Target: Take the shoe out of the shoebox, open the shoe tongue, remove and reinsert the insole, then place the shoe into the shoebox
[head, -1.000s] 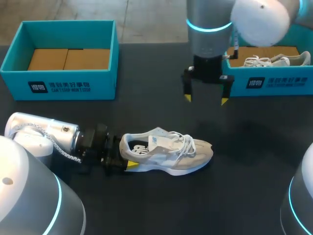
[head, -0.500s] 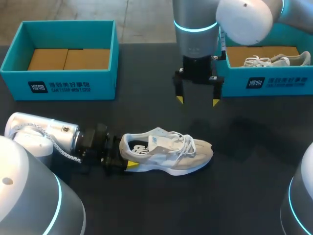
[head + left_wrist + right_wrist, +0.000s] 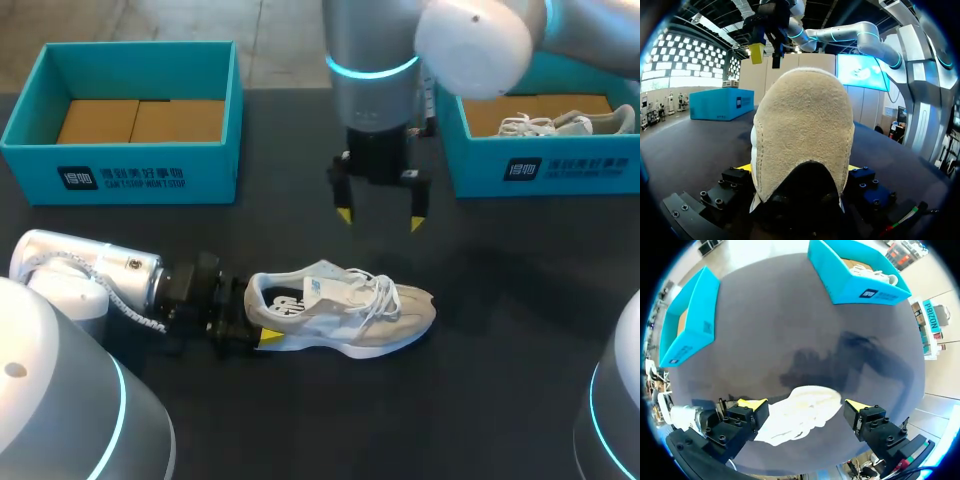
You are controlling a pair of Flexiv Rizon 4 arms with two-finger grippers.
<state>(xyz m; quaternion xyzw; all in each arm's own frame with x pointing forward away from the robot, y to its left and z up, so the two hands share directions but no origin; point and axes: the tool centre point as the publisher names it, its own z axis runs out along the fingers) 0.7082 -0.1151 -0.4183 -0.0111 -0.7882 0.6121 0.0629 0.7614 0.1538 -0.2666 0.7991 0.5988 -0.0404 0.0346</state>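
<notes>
Right tool (image 3: 381,219) moved left, now over shoe (image 3: 345,310).

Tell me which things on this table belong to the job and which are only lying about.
Belong to the job: white shoe, heel held in the left tool; open right tool above it; empty shoebox, probably its box.
Lying about: second shoebox; other shoe inside it.

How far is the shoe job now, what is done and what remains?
Done: the shoe lies on the table, outside the empty shoebox. In hand: left gripper clamps its heel; right gripper hangs open above it. Left: tongue and insole steps, then reboxing.
</notes>
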